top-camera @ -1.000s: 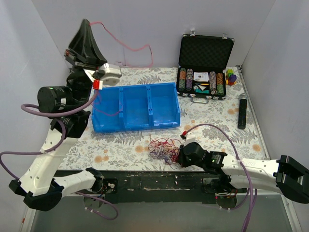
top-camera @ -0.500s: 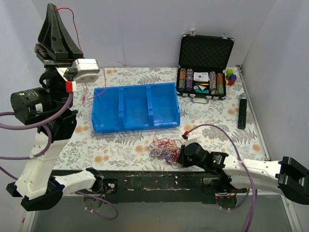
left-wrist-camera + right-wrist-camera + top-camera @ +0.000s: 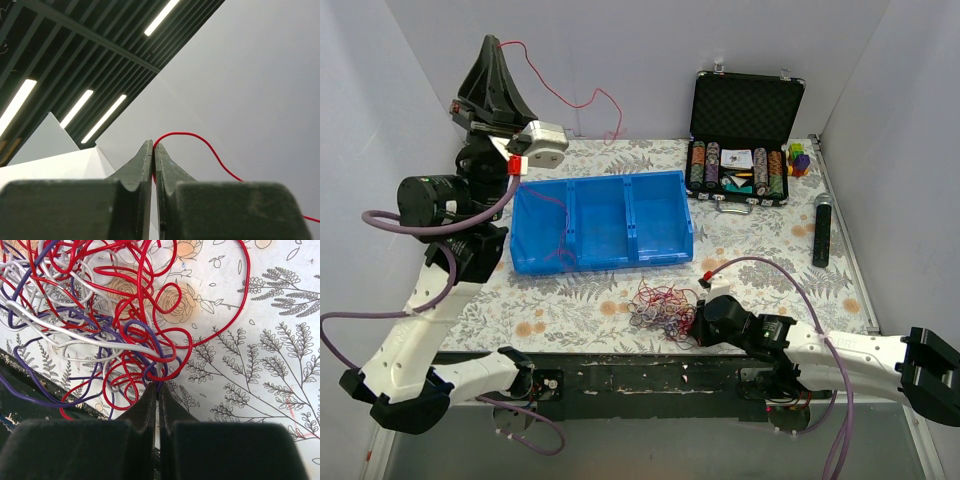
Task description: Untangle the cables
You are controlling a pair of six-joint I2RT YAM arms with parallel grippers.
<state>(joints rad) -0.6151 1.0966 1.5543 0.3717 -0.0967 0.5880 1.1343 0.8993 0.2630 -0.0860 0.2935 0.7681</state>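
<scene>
My left gripper is pinched shut on one red cable, held high above and behind the left end of the blue bin. That arm is reared almost upright with the wrist pointing upward. The cable arcs away from my fingertips and droops toward the wall behind the bin. A red strand also lies in the bin's left compartment and over its front wall; I cannot tell whether it is the same cable. The other wires sit as a tangle on the table just in front of the bin's right half. My right gripper, its arm stretched low and flat in front of the bin, has its jaws closed at the heap's rim, seemingly nipping a purple and a red loop. To do this well, I judge I should anchor the heap firmly with the right. With the left I should bring the lifted cable down slowly over the bin, so its loose tail drops inside rather than draping over a wall or falling back onto the heap, and let go only once it has slack.
</scene>
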